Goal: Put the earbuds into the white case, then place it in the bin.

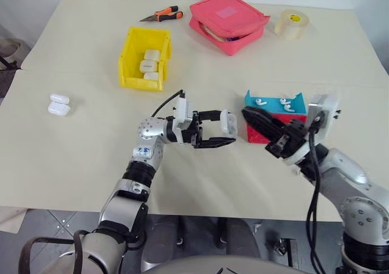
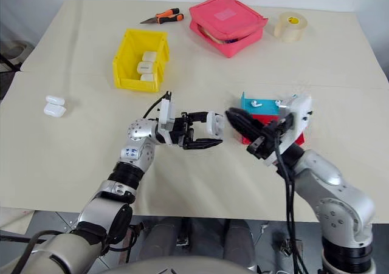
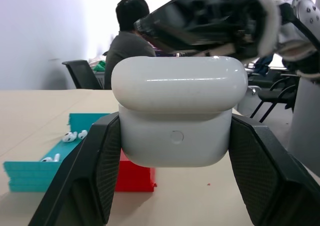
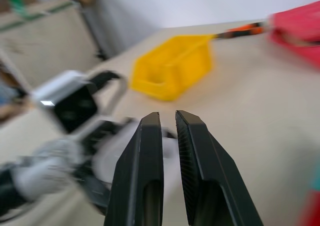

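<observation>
Left claw clamps white case, lid up; right claw nearly closed, empty; next, carry to bin

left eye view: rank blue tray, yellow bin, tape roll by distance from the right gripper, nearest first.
From the right gripper:
1. Blue tray, just beyond it, with earbuds inside.
2. Tape roll, far back on the robot's right.
3. Yellow bin, back on the robot's left, holding white cases. The gap between 2 and 3 is modest.
</observation>
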